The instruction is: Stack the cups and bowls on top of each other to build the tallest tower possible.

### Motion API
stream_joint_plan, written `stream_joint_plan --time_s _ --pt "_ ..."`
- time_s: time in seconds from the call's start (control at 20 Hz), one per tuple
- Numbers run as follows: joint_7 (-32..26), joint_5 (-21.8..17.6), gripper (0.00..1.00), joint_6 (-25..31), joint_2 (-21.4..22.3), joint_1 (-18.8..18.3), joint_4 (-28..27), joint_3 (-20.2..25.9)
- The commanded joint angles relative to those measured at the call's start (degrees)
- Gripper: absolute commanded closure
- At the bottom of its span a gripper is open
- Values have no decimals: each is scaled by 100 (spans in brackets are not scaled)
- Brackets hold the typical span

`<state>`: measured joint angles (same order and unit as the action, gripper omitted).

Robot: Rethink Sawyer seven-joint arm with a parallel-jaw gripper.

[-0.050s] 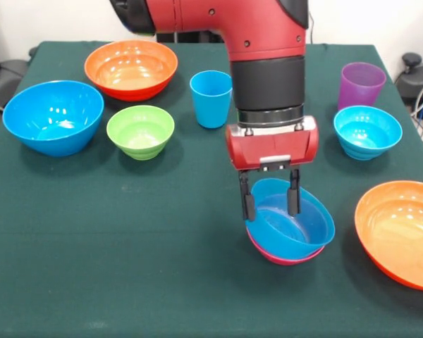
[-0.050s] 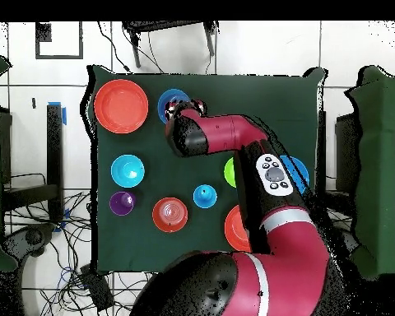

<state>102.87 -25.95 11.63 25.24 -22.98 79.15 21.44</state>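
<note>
Presently the gripper (image 1: 271,199) straddles the rim of the tilted glossy blue plastic bowl (image 1: 296,229), nested in the pink plastic bowl (image 1: 278,257), open green table (image 1: 127,246) around.

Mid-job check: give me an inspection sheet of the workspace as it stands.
Surface: green cloth table.
Job's things: blue bowl nested in pink bowl; loose large blue bowl, green bowl, cyan bowl, three orange bowls, blue cup, purple cup.
Clutter: nothing seen.
Gripper: gripper fingers straddle the blue bowl's rim.
Cables: on floor.
Surroundings: tiled floor.
</note>
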Motion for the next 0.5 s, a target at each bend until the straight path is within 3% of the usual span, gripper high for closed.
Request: stream_joint_plan --time_s 0.05,0.3,0.5 --pt "112 -220 0 148 372 107 473 106" --pt "-18 -11 0 652 867 11 748 219" --pt "-11 -9 0 655 925 -12 862 214"
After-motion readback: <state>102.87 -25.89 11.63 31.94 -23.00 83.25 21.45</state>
